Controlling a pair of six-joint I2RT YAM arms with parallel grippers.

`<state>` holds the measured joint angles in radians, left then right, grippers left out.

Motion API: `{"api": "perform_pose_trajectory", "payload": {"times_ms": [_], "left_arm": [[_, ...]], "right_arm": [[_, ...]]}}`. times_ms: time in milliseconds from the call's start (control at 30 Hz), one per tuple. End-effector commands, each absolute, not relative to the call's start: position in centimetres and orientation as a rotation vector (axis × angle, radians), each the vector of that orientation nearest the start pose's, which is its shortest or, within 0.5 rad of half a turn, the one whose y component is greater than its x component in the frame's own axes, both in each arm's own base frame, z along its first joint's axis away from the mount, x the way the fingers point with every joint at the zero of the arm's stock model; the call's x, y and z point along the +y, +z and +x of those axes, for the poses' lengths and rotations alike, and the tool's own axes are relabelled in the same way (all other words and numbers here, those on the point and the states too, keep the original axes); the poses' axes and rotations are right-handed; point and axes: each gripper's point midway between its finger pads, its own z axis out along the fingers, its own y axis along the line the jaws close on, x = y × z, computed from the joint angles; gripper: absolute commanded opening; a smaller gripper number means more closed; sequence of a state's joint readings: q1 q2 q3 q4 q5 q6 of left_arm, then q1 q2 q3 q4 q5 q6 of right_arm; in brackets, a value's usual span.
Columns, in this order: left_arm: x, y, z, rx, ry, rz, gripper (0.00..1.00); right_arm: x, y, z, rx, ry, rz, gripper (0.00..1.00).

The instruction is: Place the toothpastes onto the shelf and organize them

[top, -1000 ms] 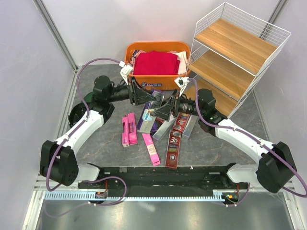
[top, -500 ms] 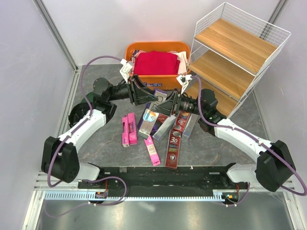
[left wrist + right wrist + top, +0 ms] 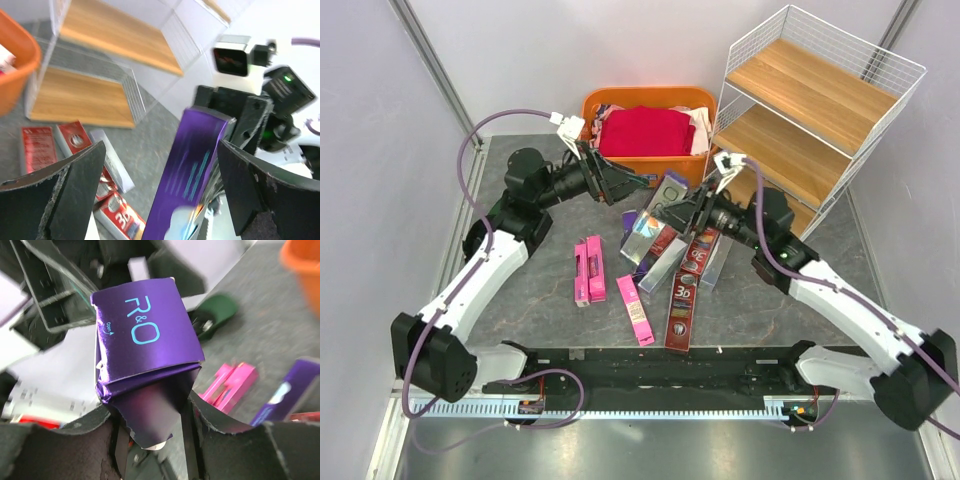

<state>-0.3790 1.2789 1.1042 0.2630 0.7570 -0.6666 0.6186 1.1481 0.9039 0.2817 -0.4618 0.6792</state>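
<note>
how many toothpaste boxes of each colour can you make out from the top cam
pink toothpastes: 3
purple toothpastes: 2, one of them held in the right gripper
dark red toothpastes: 3
silver-grey toothpastes: 2
total: 10, though the boxes overlap, so more may be hidden

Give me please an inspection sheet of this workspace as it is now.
Surface: grey table, no spill seen.
Job's things: purple toothpaste held in the air; pink boxes and dark red box lie flat; shelf, no box seen on its boards.
Clutter: orange basket holding red clothes.
Grippers: right gripper shut on the purple toothpaste; left gripper open, fingers either side of it, apart.
Cables: purple cable arcs above the left arm, snagging nothing.
Surroundings: pale walls, metal post; a green and black cap by the left arm.
</note>
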Motion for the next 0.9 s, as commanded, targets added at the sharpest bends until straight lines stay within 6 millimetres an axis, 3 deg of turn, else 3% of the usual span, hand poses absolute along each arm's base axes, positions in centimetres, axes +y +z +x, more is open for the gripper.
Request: {"api": "perform_pose_trajectory", "payload": {"times_ms": [0, 100, 233, 333, 533, 867], "left_arm": [[-25.8, 39.0, 30.8, 1.542, -1.283, 0.38, 1.0], [-26.2, 38.4, 30.2, 1.541, -1.351, 0.374, 1.0], [-26.7, 38.7, 29.8, 1.476, -1.433, 0.386, 1.0], [-27.5, 37.9, 29.4, 1.478, -1.52, 0.404, 0.99], [-29.9, 38.6, 27.4, 1.408, -1.637, 0.509, 0.99], [-33.1, 37.6, 27.0, 1.419, -1.726, 0.565, 0.95]], "right_arm": [[26.1, 40.0, 26.8, 1.467, 1.167, -0.148, 0.35], [21.3, 42.6, 27.3, 1.369, 1.054, 0.087, 0.4], [18.8, 44.2, 26.9, 1.3, 1.023, 0.198, 0.41], [18.1, 45.4, 26.4, 1.266, 1.037, 0.227, 0.41], [17.3, 46.6, 25.6, 1.23, 1.061, 0.252, 0.41], [17.4, 47.2, 25.0, 1.218, 1.095, 0.244, 0.42]]}}
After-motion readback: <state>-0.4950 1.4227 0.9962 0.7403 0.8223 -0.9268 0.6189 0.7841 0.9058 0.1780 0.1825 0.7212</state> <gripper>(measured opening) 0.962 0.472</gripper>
